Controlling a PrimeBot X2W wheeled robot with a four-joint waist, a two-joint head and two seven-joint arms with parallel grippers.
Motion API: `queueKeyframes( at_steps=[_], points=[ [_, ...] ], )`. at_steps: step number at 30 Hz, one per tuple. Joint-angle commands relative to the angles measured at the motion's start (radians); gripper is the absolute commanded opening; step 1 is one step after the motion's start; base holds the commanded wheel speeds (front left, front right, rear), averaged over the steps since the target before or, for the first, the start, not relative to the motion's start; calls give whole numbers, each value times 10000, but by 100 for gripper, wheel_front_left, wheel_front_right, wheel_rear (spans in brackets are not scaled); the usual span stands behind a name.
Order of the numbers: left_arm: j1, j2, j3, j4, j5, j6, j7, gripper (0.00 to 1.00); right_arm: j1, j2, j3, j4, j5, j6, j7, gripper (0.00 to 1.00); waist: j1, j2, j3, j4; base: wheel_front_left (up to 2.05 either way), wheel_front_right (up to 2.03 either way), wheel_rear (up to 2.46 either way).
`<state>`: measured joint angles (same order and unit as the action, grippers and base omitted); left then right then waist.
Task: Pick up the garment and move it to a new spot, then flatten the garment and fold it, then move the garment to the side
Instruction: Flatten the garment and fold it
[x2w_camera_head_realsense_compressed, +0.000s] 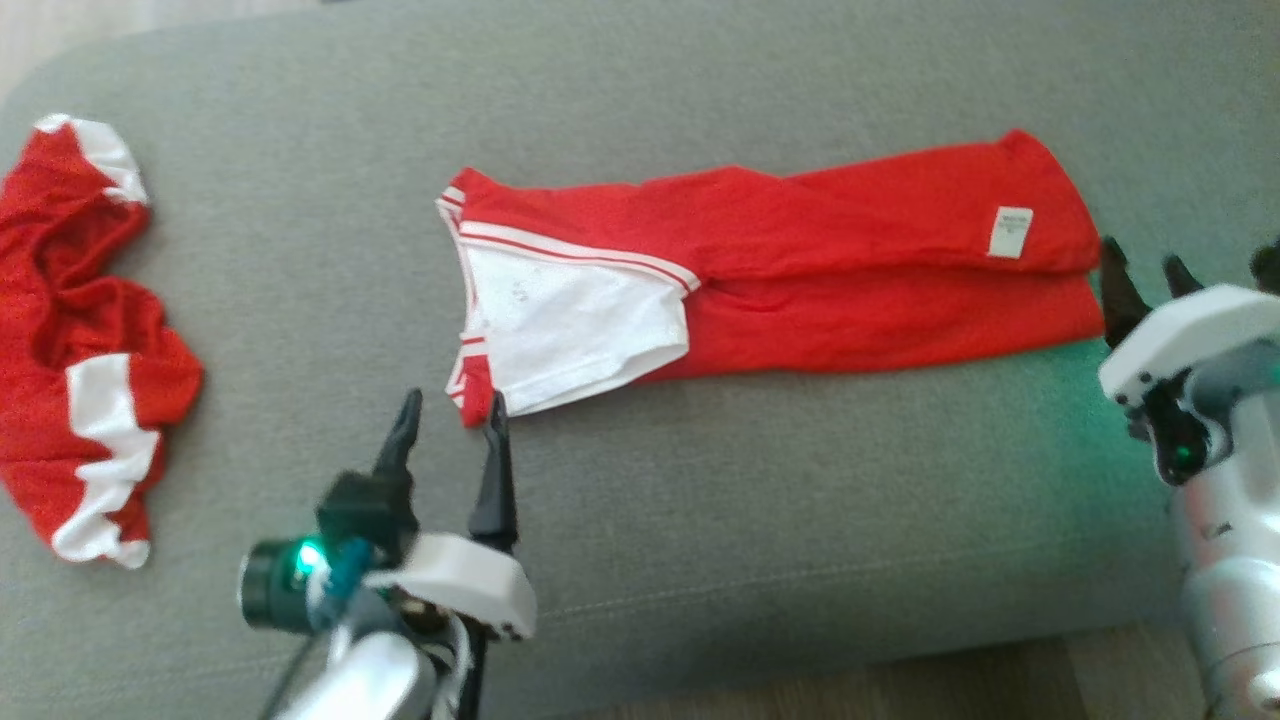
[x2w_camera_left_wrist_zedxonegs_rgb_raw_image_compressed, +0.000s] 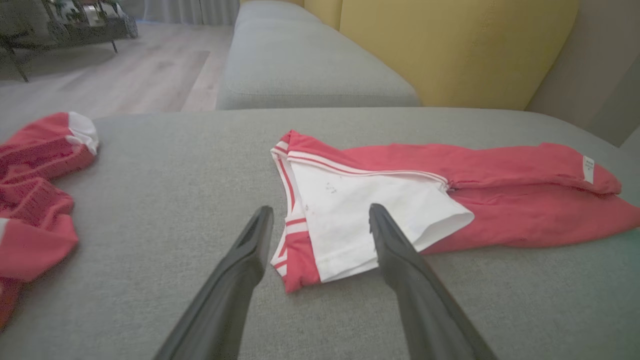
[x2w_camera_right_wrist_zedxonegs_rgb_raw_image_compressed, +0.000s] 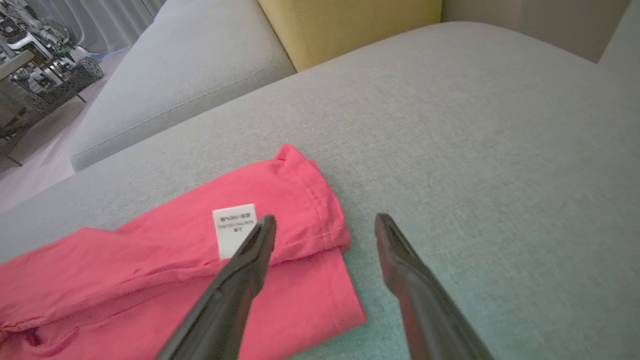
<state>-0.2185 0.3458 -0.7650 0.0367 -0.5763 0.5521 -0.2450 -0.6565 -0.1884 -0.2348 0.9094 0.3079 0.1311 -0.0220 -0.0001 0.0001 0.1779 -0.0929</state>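
My left hand (x2w_camera_head_realsense_compressed: 450, 415) is nearest, low left in the head view. Its fingers are spread wide with nothing in them. The tips sit at the near left corner of the garment (x2w_camera_head_realsense_compressed: 850, 250). In the left wrist view that corner lies between my two fingers: one tip is over bare cushion, the other over the white sleeve (x2w_camera_left_wrist_zedxonegs_rgb_raw_image_compressed: 350, 215). Neither tip touches cloth, the hand is still above it.

My right hand (x2w_camera_head_realsense_compressed: 1145, 268) is at the right edge, also wide open and empty, tips just beside the garment's right end. In the right wrist view one finger crosses in front of the care label (x2w_camera_right_wrist_zedxonegs_rgb_raw_image_compressed: 234, 227) and the other is over bare cushion past the hem.

The garment lies flat on the grey sofa cushion (x2w_camera_head_realsense_compressed: 700, 520), folded lengthwise into a long red band running left to right, from centre to right. The white sleeve with red-and-white striped trim lies on top at the left end. The label is near the right end on the upper layer. A strip of the lower layer shows along the near edge.

A second garment (x2w_camera_head_realsense_compressed: 80, 340), red with white bands, lies crumpled at the far left of the cushion, well apart from the folded one. Behind are another grey cushion (x2w_camera_left_wrist_zedxonegs_rgb_raw_image_compressed: 300, 65), a yellow backrest (x2w_camera_left_wrist_zedxonegs_rgb_raw_image_compressed: 450, 50) and wood floor (x2w_camera_left_wrist_zedxonegs_rgb_raw_image_compressed: 125, 75).
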Motion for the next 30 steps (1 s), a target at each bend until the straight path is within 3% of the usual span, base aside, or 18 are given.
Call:
queueKeyframes(
  at_steps=[1,7,12,20,30],
  points=[
    [-62,2,281,-345,378,218,-138,100,-464,-57,-273,72,-463,-4,-270,100,1,-1,-364,394,0,0,0],
    [459,-467,-112,-500,1194,384,-163,100,-959,-469,-2159,1629,-2550,-4,-634,100,1,-1,-649,1311,0,0,0],
    [608,-616,-82,-625,1479,298,-166,100,-1347,-700,-3611,2245,-3934,-4,-572,100,1,-1,-477,1829,0,0,0],
    [409,-782,-26,-640,1845,22,-167,100,-1488,-671,-5215,1994,-6543,-4,23,100,1,-1,-56,2250,0,0,0],
    [206,-930,-91,-581,2161,-58,-167,100,-1986,-76,-6634,1784,-8336,-4,1158,100,1,-1,427,2393,0,0,0]
  ],
)
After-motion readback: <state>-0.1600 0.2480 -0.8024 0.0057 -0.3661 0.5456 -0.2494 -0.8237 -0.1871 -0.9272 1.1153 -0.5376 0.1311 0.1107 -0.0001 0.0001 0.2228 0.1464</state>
